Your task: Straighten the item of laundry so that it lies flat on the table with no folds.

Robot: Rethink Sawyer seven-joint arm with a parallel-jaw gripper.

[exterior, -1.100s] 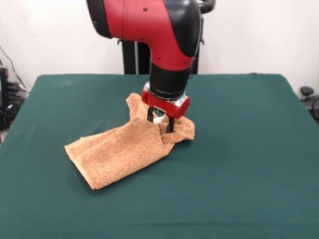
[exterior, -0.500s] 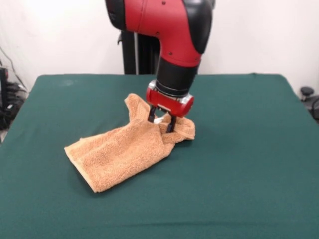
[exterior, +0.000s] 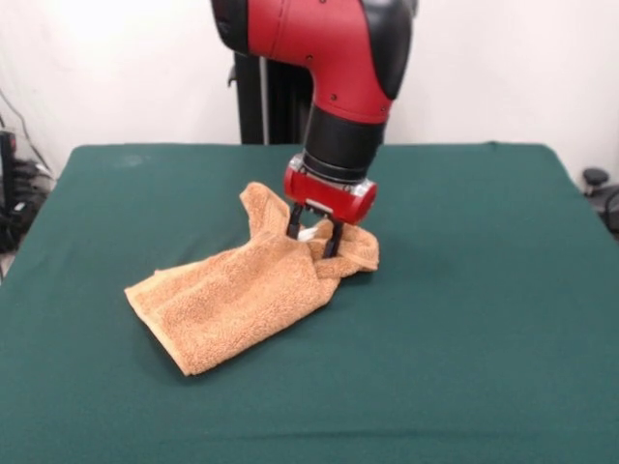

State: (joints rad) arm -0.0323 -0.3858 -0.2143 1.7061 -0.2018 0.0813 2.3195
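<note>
The item of laundry, an orange-tan towel (exterior: 232,295), lies rumpled on the green table (exterior: 464,290). Its wide part spreads toward the front left. A narrower bunched part runs back under the arm and folds over at the right (exterior: 358,253). My gripper (exterior: 312,237) points down into that bunched part. The two black fingers (exterior: 332,242) stand apart, tips pressed into the cloth, with a small white tag (exterior: 309,233) showing between them. Nothing is lifted off the table.
The red and black arm (exterior: 329,58) comes down over the back middle of the table. Green cloth surrounds the towel on all sides. Cables and dark gear sit beyond the left edge (exterior: 14,193).
The arm's upper part has swung a little to the right and up. The gripper has stayed on the same spot of the towel, and the towel has kept its shape.
</note>
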